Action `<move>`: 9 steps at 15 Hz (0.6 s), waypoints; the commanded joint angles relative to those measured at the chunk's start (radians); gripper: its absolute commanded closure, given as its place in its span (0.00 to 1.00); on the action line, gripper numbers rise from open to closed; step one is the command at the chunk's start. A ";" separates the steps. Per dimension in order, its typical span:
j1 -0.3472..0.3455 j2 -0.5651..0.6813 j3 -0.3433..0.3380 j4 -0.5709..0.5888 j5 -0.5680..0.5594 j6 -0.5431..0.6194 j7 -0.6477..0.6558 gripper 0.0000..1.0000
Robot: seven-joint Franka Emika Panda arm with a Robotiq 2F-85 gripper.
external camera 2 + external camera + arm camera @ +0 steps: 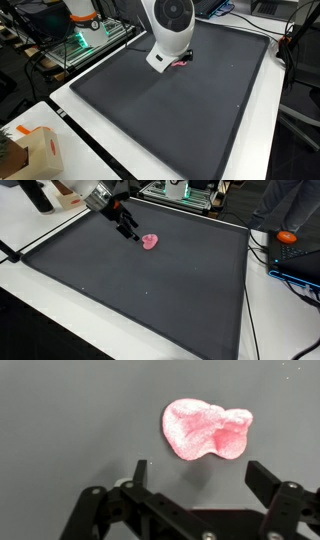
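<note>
A small pink lumpy object (203,428) lies on the dark grey mat (60,420). From the wrist camera my gripper (203,472) hovers just short of it, open, with nothing between its black fingers (140,470). In an exterior view the gripper (130,233) hangs just left of the pink object (151,242), apart from it. In an exterior view the white arm (170,35) hides most of the pink object (183,63); only a sliver shows at its base.
The dark mat (150,300) covers most of a white table (30,300). An orange object (288,237) and cables lie beyond the mat's right edge. A cardboard box (30,150) sits at the table corner. Equipment with green lights (85,40) stands behind.
</note>
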 commanded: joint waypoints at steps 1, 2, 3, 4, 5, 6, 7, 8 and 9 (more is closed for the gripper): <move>0.029 0.049 0.007 0.091 -0.102 -0.052 0.011 0.00; 0.033 0.059 0.013 0.113 -0.118 -0.064 -0.001 0.00; 0.037 0.068 0.019 0.133 -0.136 -0.080 -0.016 0.00; 0.042 0.077 0.022 0.151 -0.155 -0.091 -0.025 0.00; 0.047 0.085 0.026 0.171 -0.184 -0.098 -0.054 0.00; 0.055 0.094 0.028 0.190 -0.210 -0.108 -0.067 0.00; 0.062 0.102 0.032 0.207 -0.239 -0.113 -0.091 0.00; 0.069 0.112 0.036 0.227 -0.272 -0.126 -0.118 0.00; 0.077 0.121 0.042 0.245 -0.297 -0.131 -0.140 0.00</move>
